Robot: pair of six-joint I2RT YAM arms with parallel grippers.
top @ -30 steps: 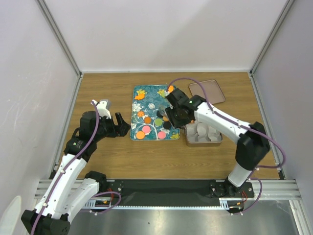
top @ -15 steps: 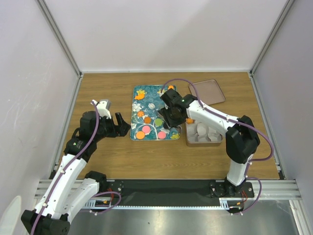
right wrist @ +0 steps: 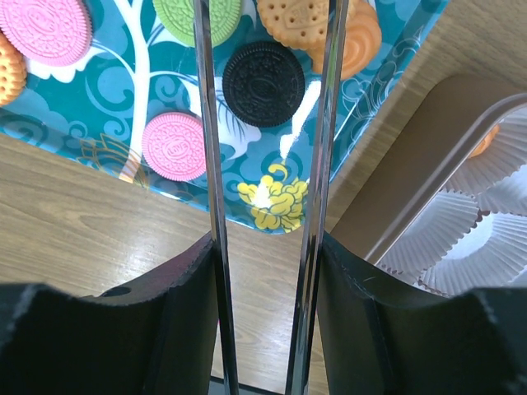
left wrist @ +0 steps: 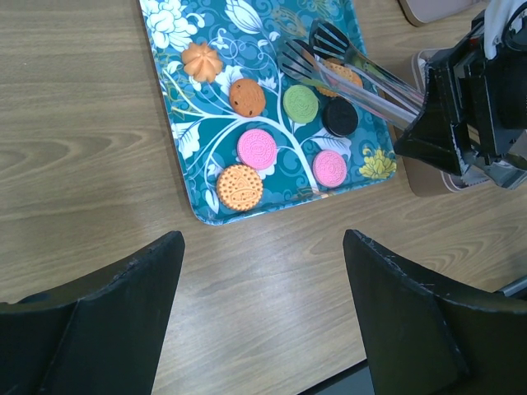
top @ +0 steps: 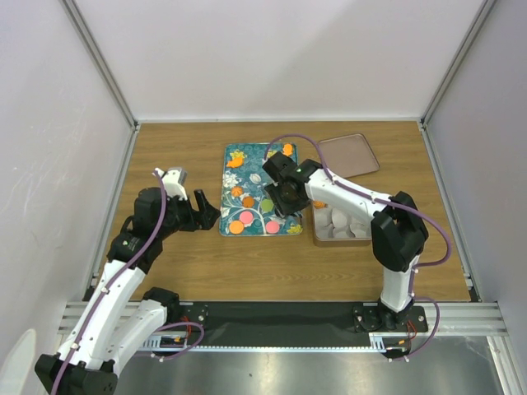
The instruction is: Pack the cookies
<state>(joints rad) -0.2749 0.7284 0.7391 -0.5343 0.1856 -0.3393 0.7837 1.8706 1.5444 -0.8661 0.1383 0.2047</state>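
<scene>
Right gripper (top: 284, 195) clamps silver metal tongs (right wrist: 210, 164), tips parted over round black cookie (right wrist: 263, 72), top centre; pick step, likely; next: lower, squeeze; left gripper (left wrist: 263, 317) gapes idle.

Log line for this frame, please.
right pincer: shut on tongs, tips apart over tray cookies | left pincer: open beside tray | tin: one orange cookie in

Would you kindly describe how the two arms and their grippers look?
The left arm and right arm have white link shells, black joints and purple cables looping along each. The left gripper and right gripper have broad, matte black fingers.
</scene>
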